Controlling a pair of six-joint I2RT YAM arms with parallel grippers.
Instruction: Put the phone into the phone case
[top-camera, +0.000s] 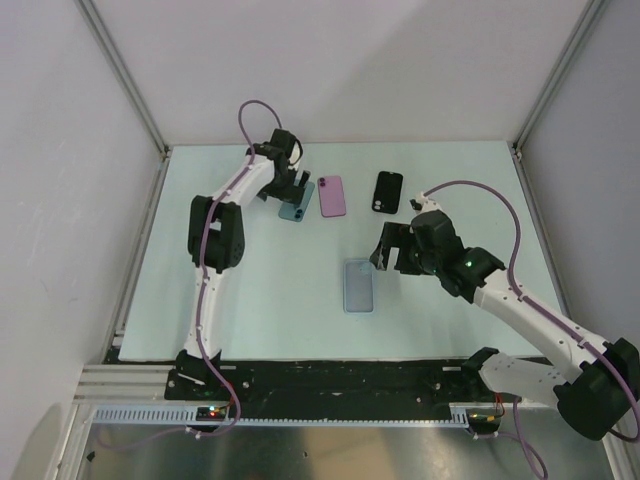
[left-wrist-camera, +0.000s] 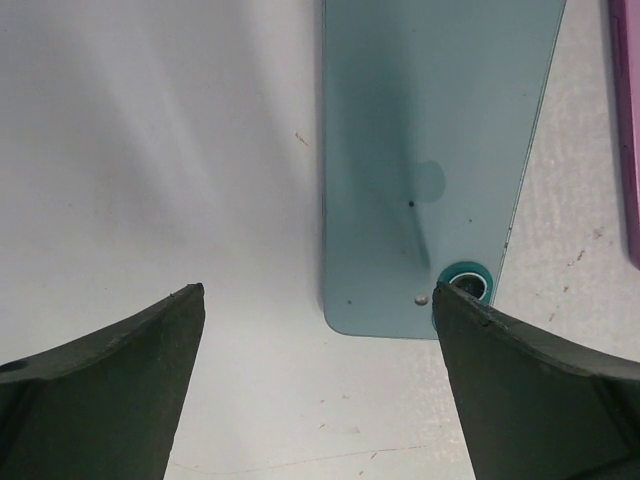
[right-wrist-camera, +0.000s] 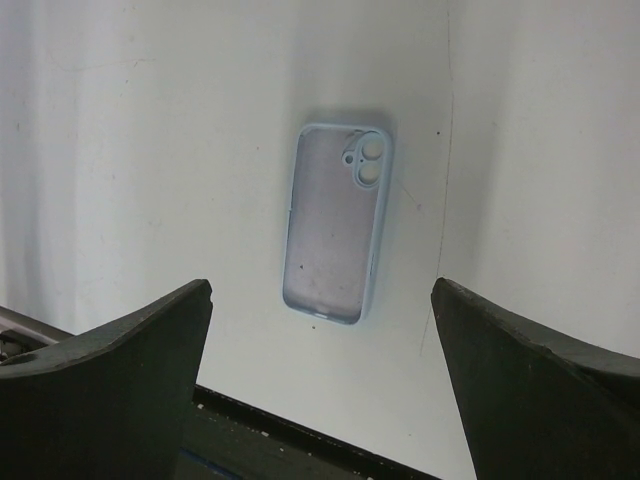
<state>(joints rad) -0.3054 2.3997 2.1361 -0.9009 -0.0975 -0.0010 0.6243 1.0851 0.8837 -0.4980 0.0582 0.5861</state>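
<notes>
A teal phone lies flat at the far left-centre of the table, back side up. My left gripper hovers over it, open and holding nothing. In the left wrist view the phone sits above the gripper, off to the right, and the right fingertip overlaps the corner by the camera lens. A light blue phone case lies in the table's middle, hollow side up. My right gripper is open just right of it and above it. The right wrist view shows the case beyond the gripper.
A pink phone lies right beside the teal one, its edge showing in the left wrist view. A black case or phone lies further right. The table's dark front rail runs below the right gripper.
</notes>
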